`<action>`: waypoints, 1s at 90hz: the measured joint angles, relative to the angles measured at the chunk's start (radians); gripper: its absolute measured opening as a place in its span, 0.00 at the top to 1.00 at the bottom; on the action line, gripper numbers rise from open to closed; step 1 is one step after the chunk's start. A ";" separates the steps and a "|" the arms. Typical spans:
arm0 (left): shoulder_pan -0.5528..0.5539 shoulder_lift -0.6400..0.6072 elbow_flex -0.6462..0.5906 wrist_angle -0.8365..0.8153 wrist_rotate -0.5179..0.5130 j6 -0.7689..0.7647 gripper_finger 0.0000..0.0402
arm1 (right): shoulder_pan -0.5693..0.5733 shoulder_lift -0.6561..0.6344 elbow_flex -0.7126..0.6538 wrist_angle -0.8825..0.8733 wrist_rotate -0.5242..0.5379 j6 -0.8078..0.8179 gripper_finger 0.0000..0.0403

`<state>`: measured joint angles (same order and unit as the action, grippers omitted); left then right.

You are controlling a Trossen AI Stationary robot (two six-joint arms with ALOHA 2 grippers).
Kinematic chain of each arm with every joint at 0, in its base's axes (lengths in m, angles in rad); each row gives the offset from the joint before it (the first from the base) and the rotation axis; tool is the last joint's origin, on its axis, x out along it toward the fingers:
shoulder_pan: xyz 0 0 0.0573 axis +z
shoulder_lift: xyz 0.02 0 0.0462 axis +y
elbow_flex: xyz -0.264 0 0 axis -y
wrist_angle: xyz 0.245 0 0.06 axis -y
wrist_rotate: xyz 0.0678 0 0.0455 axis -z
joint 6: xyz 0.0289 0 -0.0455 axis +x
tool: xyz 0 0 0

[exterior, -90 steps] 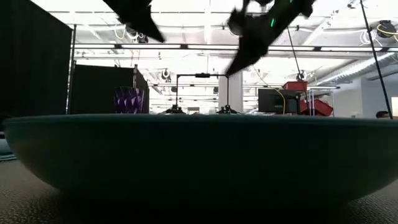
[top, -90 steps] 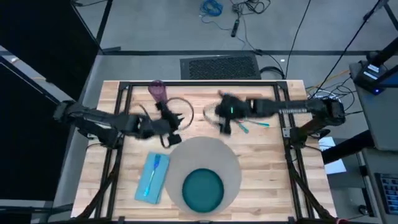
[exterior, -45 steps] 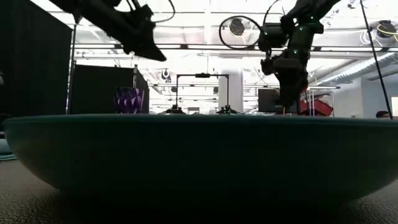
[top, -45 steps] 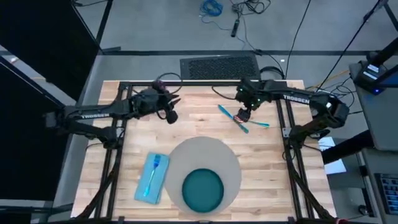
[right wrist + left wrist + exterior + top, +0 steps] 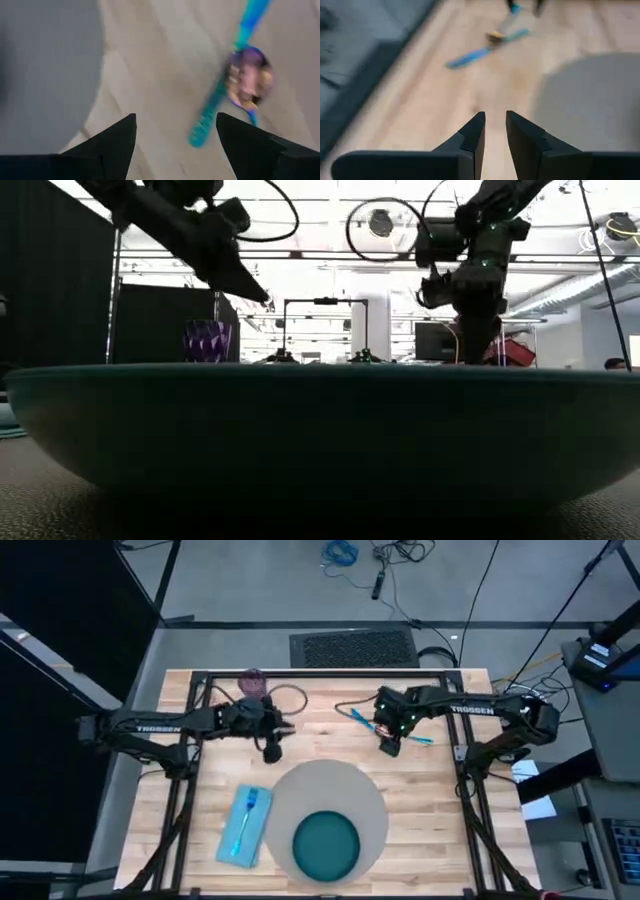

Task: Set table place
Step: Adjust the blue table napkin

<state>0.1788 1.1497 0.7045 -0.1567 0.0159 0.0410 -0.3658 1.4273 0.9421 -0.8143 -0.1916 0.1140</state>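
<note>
Going left to right in the high view. Table (image 5: 420, 795): light plank top, black frame, fills the middle of the frame.

Left arm enters from mid-left and runs across. Left gripper (image 5: 272, 748) sits left of centre over bare wood, just above the mat's upper-left edge. Left wrist view: fingers (image 5: 470, 137) close together, narrow gap, nothing between them. In that same view the mat's edge shows ahead and blurred teal cutlery farther off.

Purple cup (image 5: 252, 684): upper left of the table, near the back frame rail, above the left arm's forearm, apart from the gripper. Low view has it upright at mid-left (image 5: 207, 340).

Napkin (image 5: 243, 828): light blue, lower left of the table, just left of the mat. One teal-handled piece (image 5: 250, 806) lies on it; cannot tell which utensil.

Mat (image 5: 325, 820): big round grey-beige, lower centre. Teal bowl (image 5: 326, 844) sits on it, toward its lower half. Bowl's side fills the low view's foreground (image 5: 320, 430).

Loose cutlery (image 5: 362, 720): teal handles, upper right of centre, on bare wood, well apart from the mat.

Right arm comes in from the right edge. Right gripper (image 5: 391, 746) is directly over the loose cutlery. Right wrist view: fingers (image 5: 107, 145) spread wide, empty; a teal handle (image 5: 218, 100) and a shiny utensil head lie on the wood ahead, blurred.
</note>
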 joint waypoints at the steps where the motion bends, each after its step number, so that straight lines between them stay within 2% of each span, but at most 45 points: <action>1: -0.009 -0.004 0.000 -0.008 0.002 -0.006 0.84 | 0.006 0.000 0.000 0.006 0.000 0.002 0.36; 16: -0.137 -0.048 0.001 -0.165 0.042 -0.136 0.84 | 0.070 0.000 0.000 0.062 0.001 0.057 0.36; 30: -0.250 -0.052 0.001 -0.389 0.079 -0.383 0.84 | 0.117 0.000 0.000 0.107 0.002 0.067 0.36; 50: -0.423 -0.052 0.001 -0.561 0.066 -0.665 0.84 | 0.147 0.000 0.000 0.160 0.005 0.081 0.36; 58: -0.489 -0.041 0.001 -0.573 0.066 -0.763 0.84 | 0.152 0.000 0.000 0.160 0.005 0.085 0.36; 68: -0.554 -0.008 0.001 -0.507 0.039 -0.777 0.84 | 0.152 0.000 0.000 0.166 0.008 0.083 0.36; 90: -0.572 0.158 0.001 -0.458 0.044 -0.779 0.84 | 0.157 0.000 0.000 0.180 0.008 0.084 0.36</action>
<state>-0.3935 1.3081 0.7055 -0.6143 0.0602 -0.7380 -0.2085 1.4273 0.9421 -0.6346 -0.1832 0.1978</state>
